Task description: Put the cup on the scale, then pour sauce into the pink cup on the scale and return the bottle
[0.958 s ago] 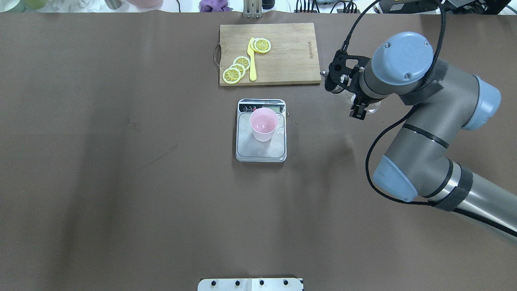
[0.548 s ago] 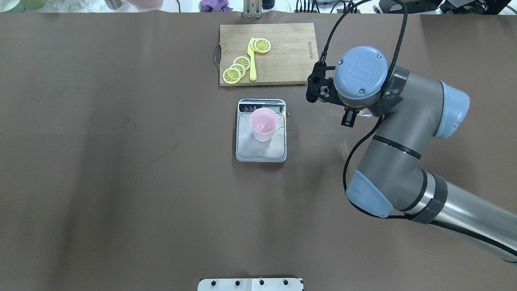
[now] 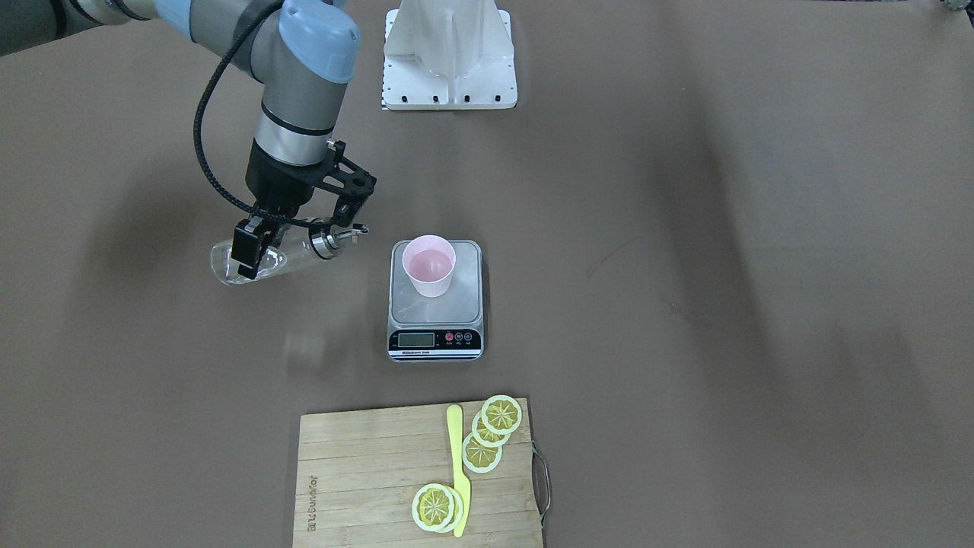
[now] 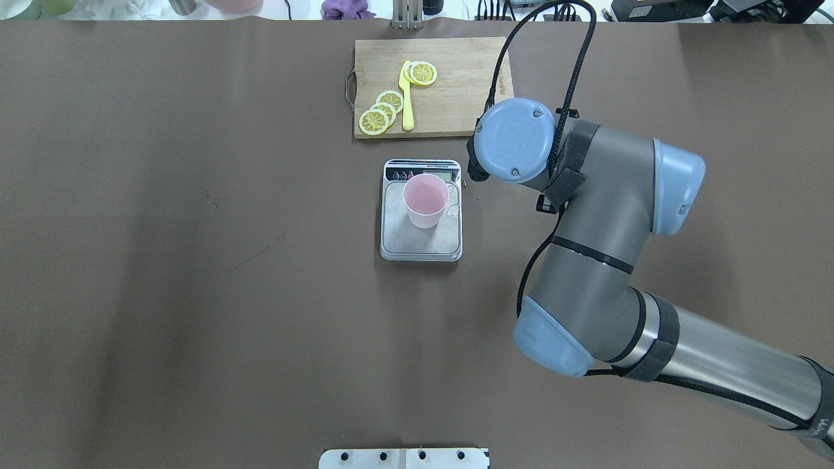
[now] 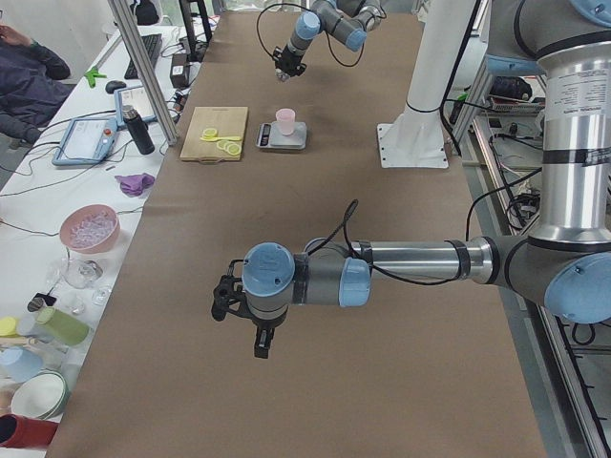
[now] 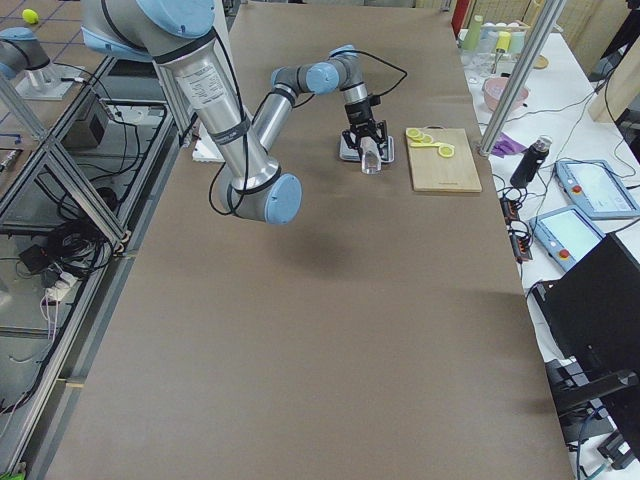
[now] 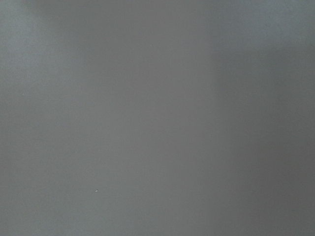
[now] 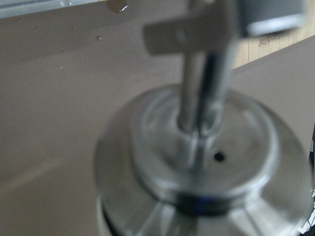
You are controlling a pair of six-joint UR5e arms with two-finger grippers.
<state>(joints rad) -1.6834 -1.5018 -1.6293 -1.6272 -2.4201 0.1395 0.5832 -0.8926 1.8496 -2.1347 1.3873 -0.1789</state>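
Tilted bottle [image 3: 293,255] beside the scale [image 3: 435,312]
Clenched in right hand [image 3: 255,255], centre-left, spout toward cup [image 3: 428,266] on scale; left hand [image 5: 258,342] grip: empty.

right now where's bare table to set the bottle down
Bare: the wide table stretch on the robot's left of the scale, and the strip between scale and the robot's base plate. Crowded: the narrow gap between scale and cutting board, and the scale's right side, where the right hand holds the tilted bottle.
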